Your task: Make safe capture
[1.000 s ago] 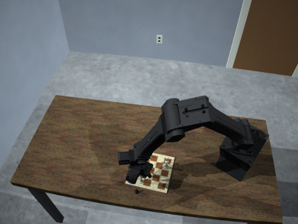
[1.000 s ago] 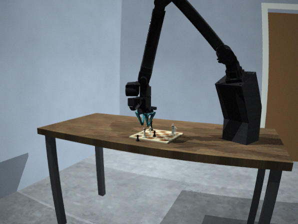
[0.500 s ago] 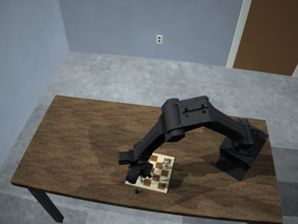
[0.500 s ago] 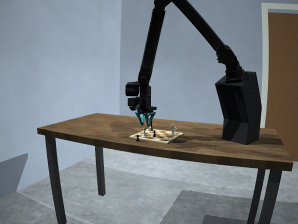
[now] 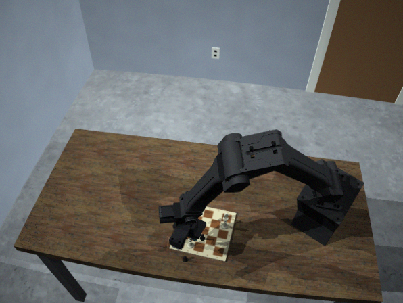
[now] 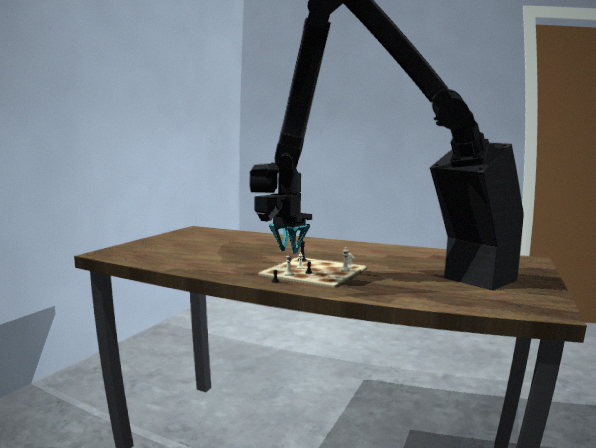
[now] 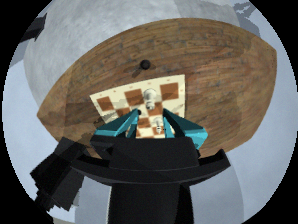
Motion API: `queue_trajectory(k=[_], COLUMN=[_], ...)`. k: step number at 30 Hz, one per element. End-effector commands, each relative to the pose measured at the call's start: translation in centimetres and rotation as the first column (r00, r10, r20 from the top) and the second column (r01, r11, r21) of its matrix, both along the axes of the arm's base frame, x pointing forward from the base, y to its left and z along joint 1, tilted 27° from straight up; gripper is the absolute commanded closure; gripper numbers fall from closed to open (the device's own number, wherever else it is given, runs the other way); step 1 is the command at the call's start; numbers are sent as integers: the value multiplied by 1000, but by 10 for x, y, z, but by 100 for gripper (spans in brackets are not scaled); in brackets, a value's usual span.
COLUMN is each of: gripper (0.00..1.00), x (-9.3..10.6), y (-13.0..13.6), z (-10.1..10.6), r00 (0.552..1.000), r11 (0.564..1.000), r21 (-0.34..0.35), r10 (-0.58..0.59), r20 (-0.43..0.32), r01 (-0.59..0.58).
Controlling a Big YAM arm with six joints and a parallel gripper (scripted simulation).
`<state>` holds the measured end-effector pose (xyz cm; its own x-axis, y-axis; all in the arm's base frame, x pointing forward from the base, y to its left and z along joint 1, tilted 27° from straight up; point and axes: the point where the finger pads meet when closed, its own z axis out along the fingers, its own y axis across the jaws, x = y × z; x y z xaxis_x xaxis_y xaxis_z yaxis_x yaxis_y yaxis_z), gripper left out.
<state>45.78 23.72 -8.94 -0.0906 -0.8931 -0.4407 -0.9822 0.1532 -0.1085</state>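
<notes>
A: Grey-walled room, wooden desk [image 5: 101, 176], chessboard [image 5: 230, 237] near its front edge. End effector [image 6: 290, 245]?

B: Partly parted, nothing gripped, hovering over the board's 9 o'clock side in the top view.

A: Target?

B: White piece [image 6: 300, 259] upright, directly below the fingers. Black pawn [image 5: 185, 259] stands off-board at 6 o'clock.

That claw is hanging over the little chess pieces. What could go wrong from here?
The gripper hangs part-open and empty over the chessboard. Two white pieces and a black piece stand close together beneath, so descending fingers might topple one. The black pawn on the table stands near the edge; a nudge could drop it.
</notes>
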Motion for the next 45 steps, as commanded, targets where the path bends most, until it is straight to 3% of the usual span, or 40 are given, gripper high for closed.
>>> queue_trajectory(k=[1,45], gripper=[59,59], x=[20,20], y=[-7,-7], z=[11,11], r00=[999,999], r11=[1000,1000], r21=[11,11], r10=[-14,-15], r20=[29,29], r01=[14,14])
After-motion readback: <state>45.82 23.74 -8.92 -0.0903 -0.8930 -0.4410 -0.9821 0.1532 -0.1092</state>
